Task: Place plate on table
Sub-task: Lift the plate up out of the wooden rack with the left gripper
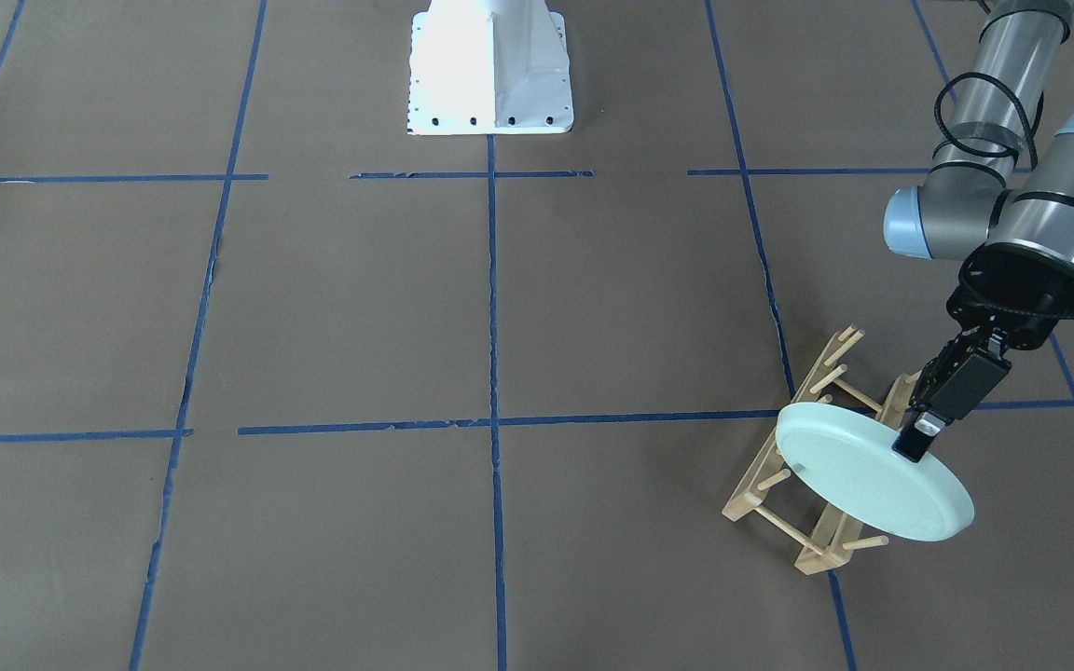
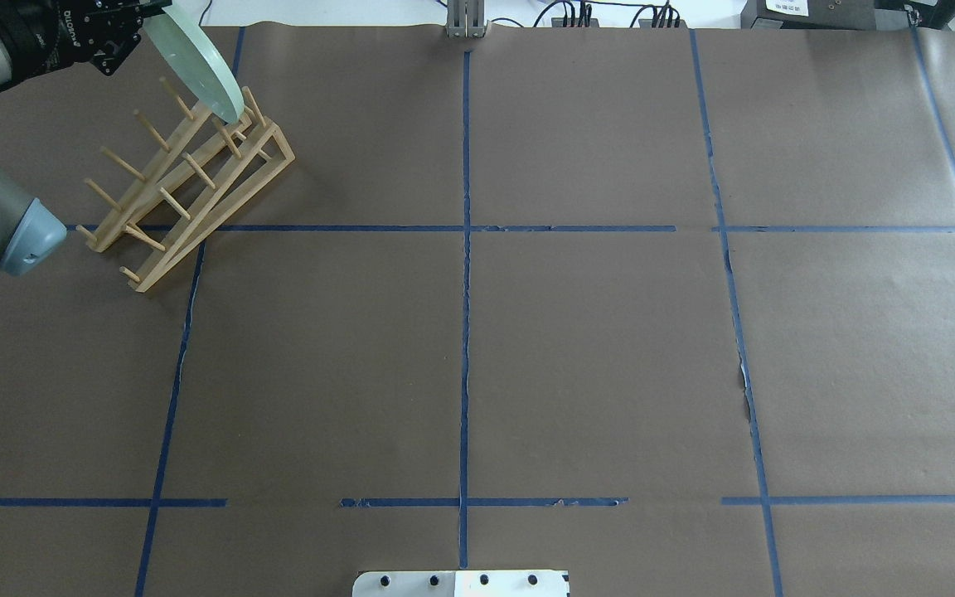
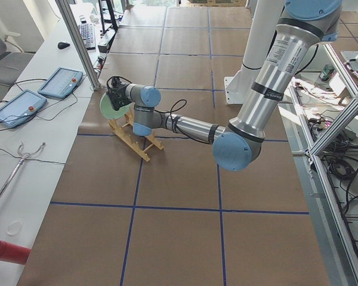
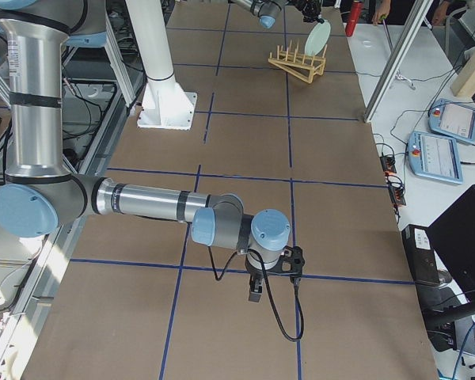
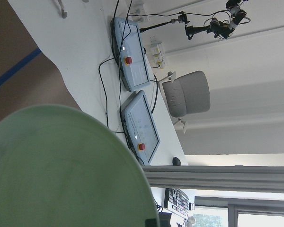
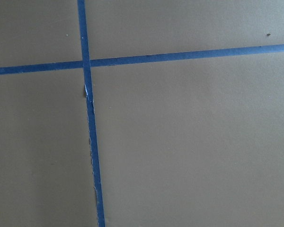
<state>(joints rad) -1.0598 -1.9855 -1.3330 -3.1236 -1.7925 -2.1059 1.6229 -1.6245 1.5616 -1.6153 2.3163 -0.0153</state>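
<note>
Plate (image 1: pixel 873 475) was off the table (image 1: pixel 360 308), held tilted, approx. on edge, over the far end of the wooden peg rack (image 1: pixel 751 486), near the table's far-left corner as the robot sits (operators' edge, robot's left end). Its lower rim sat right among or just above the end pegs; couldn't tell whether it was fully clear of them. Left gripper (image 1: pixel 912 445) was clamped on the plate's upper rim, one finger across the face and the other behind. Left wrist cam showed mostly the plate's ringed face w/ desks and pendants beyond the table edge. Right gripper (image 4: pixel 257 291) hung low over a tape crossing toward the table's right end, well apart from the plate; can't tell if open or closed, as only the side view caught it. Judged step: lift-out from rack, w/ placing not yet begun. Next move prob. needs the rim clear of the pegs, then a carry to bare paper beside the rack, levelling the plate flat before lowering and letting go.
</note>
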